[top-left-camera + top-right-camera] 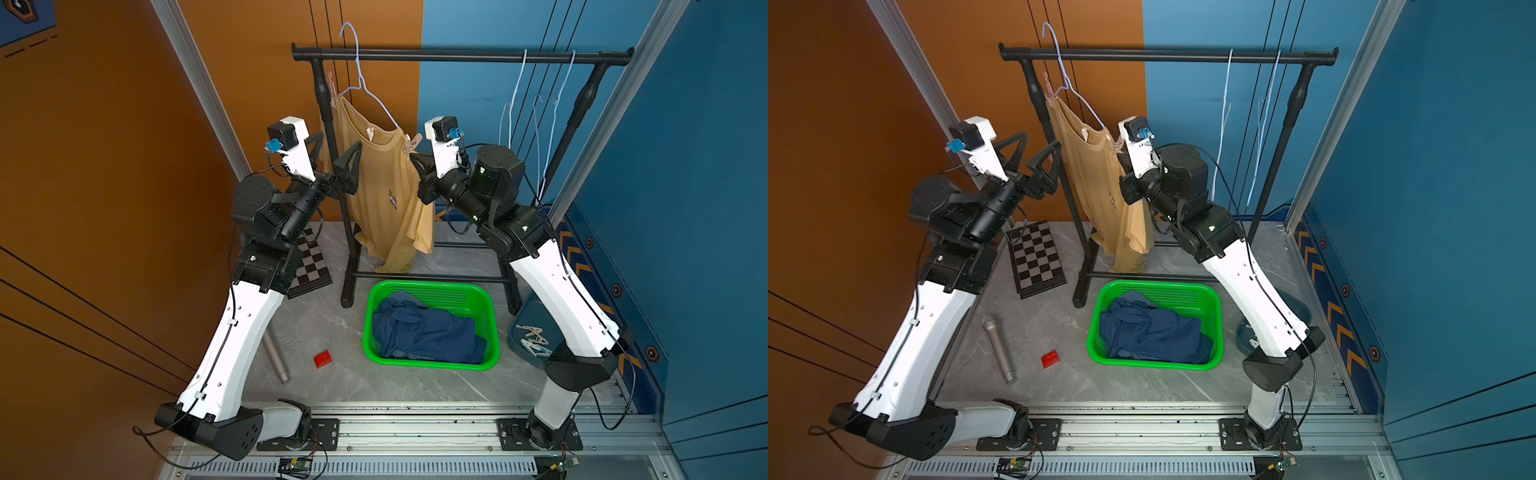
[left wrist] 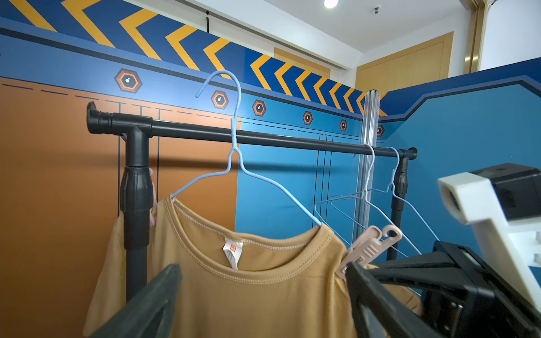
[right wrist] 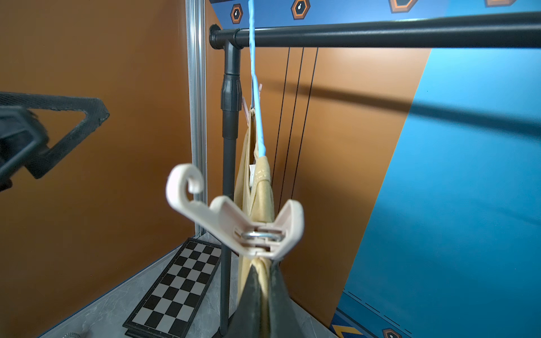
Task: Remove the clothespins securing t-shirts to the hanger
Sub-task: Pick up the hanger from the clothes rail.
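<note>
While the right gripper (image 3: 263,275) sits clamped on the yellow t-shirt (image 1: 386,195), cloth pinched between its tips, the near clothespin (image 3: 248,225) lies just beyond those tips, touching or nearly so. The pin is pink and clipped on the shirt shoulder at the end of the blue hanger (image 1: 374,99) that faces the right arm. Its long axis runs roughly on from the right fingers, bite end toward them, with the handles and hook tail flaring up and away in a V. The left gripper (image 1: 340,140) is spread wide and empty, level with the collar on the shirt's front side. From it the pin lies off to the side toward the right arm, near but apart. So the right arm is nearer, but its jaws are busy with cloth. My read is that it steadies the shoulder, and the open left one has to swing across and squeeze the V handles, closing across the pin's width, not along it. The second pink clothespin (image 1: 331,89) is at the hanger's other end, beside the upright post of the rack (image 1: 457,56), well apart from both grippers. Whether the right tips also touch the near pin's bite end, cannot tell.
</note>
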Available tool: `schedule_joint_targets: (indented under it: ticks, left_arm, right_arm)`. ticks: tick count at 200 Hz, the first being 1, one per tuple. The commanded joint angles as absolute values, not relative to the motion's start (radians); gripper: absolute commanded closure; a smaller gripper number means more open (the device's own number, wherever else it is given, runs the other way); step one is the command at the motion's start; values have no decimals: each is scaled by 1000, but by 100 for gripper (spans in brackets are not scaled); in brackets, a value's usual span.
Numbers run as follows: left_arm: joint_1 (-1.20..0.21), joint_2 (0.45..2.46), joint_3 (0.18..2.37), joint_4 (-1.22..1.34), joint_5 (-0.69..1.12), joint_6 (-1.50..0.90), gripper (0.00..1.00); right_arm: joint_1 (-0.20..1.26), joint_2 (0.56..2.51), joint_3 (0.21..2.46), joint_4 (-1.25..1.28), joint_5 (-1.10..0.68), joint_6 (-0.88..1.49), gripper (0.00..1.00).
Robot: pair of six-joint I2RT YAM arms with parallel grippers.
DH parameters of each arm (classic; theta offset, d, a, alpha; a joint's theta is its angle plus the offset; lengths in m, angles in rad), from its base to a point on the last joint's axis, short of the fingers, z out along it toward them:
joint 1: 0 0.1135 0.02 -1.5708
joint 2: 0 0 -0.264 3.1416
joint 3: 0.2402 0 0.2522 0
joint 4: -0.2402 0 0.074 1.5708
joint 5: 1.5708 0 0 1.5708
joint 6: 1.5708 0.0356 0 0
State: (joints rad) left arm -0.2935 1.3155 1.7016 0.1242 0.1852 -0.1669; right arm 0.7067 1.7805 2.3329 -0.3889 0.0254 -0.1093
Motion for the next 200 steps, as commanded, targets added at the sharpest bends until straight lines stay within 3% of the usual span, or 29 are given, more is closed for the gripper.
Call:
schedule_joint_targets:
  ticks: [1,74,200]
  left_arm:
    - [-284,1286,1692,148,204,-182,10]
    - [-288,1257,1670,143,205,-187,10]
    - [-299,1068,1511,56,167,-173,11]
  right_arm:
    - [709,1724,2367,-303,7,-126,100]
    - [709,1667,2372,-361,-5,-127,100]
    - [653,1367,2230,-554,-122,-102,100]
